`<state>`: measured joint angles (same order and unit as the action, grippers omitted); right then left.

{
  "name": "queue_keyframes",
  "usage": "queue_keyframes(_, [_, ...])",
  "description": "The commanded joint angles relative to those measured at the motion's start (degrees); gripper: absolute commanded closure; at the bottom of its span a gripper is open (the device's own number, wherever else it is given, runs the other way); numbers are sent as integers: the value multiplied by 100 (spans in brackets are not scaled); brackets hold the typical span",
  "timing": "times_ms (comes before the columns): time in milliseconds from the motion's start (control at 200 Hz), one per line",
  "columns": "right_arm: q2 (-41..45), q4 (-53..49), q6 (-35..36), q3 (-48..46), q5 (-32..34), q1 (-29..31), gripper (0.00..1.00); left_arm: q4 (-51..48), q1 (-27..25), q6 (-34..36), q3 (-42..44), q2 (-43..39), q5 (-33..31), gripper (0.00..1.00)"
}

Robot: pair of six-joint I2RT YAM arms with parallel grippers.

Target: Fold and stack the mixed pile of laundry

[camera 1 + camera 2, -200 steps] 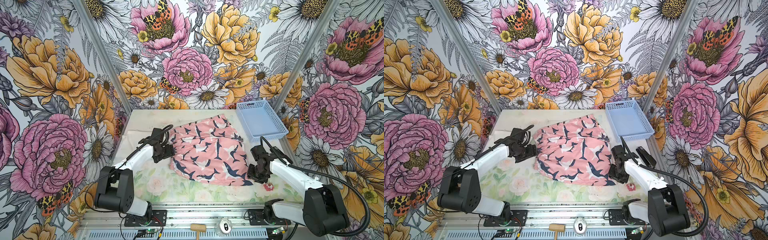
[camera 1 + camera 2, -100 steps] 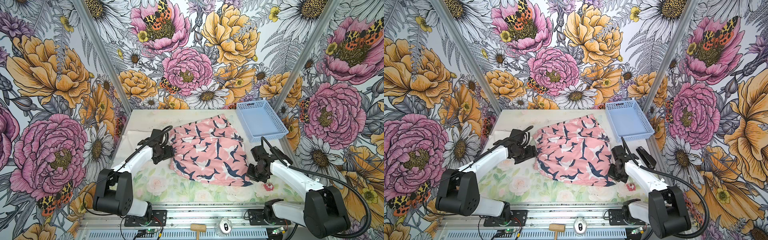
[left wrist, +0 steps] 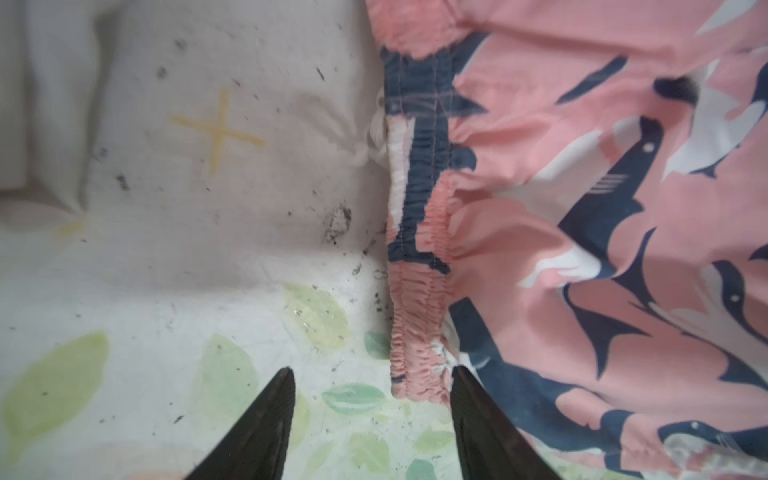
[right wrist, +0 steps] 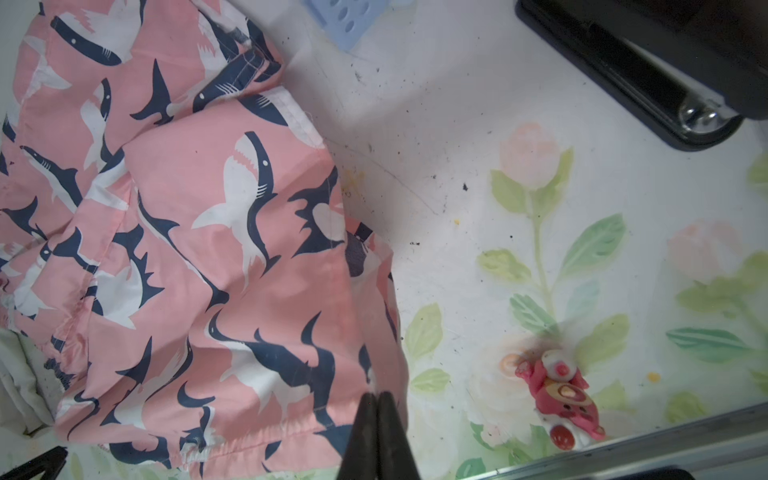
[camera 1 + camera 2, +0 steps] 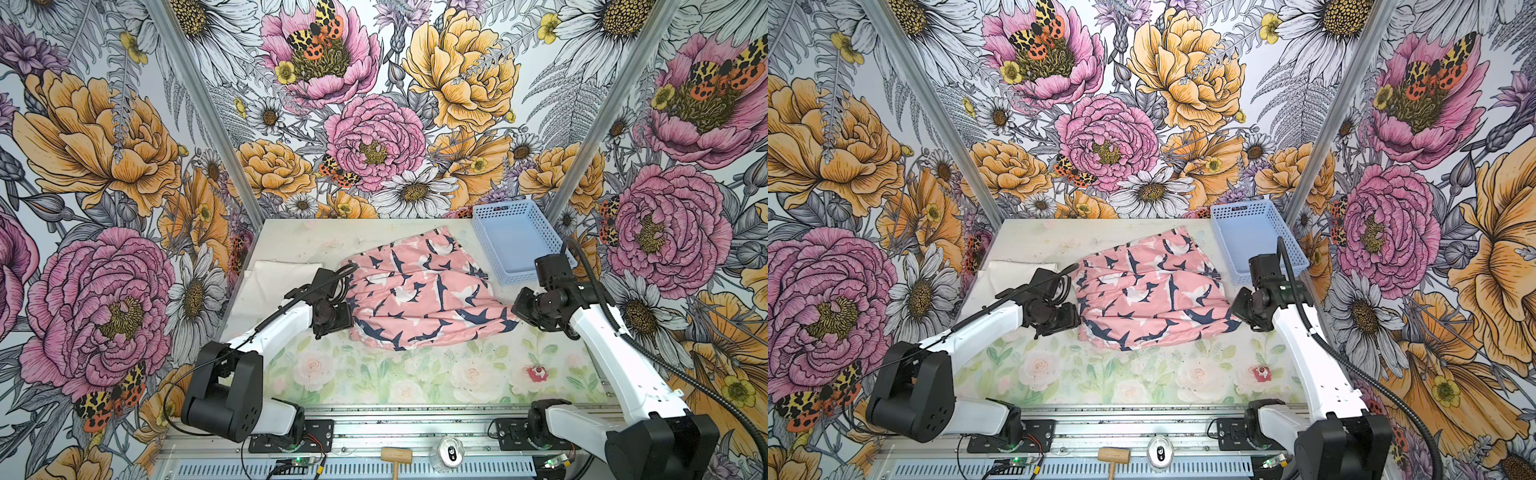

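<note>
Your right gripper (image 4: 377, 401) clamps the pink garment (image 4: 208, 249), lower centre, to fold it. Your left gripper (image 3: 372, 386) straddles the waistband (image 3: 417, 324), unclenched.

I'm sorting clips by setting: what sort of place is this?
Probably a lab robot cell, not a home: metal frame posts, printed floral wall panels, and arm bases mounted on a front rail.

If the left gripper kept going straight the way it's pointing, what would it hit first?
Most likely the elastic waistband of the pink garment: its end lies inside the open left gripper. Depth is unclear, so the table might come first.
</note>
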<state>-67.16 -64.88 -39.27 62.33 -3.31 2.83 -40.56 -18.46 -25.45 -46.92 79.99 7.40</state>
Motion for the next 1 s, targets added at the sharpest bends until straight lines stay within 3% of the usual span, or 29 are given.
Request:
queue_keyframes(0, [-265,42,217,259,-53,-42,100,482,-342,-164,212,-68,144,42])
queue_keyframes(125, [-377,140,217,256,-138,-46,100,775,-625,-309,427,46,95,43])
queue_keyframes(370, [-345,187,196,175,-148,-50,100,1246,-668,-340,530,474,50,47])
queue_keyframes(415, [-342,186,192,160,-144,-55,100,1253,-661,-322,493,549,-6,57])
queue_keyframes(510, [-312,178,217,140,-146,-76,100,1147,-659,-311,382,591,-3,88])
queue_keyframes(565, [-265,169,249,124,-145,-119,100,933,-678,-317,280,518,27,100])
queue_keyframes(846, [175,-812,596,479,-144,-343,100,-1135,-961,-686,-279,-608,164,100])
queue_keyframes(996, [-183,-714,859,799,-137,-439,100,-1424,-667,-530,-768,-570,459,96])
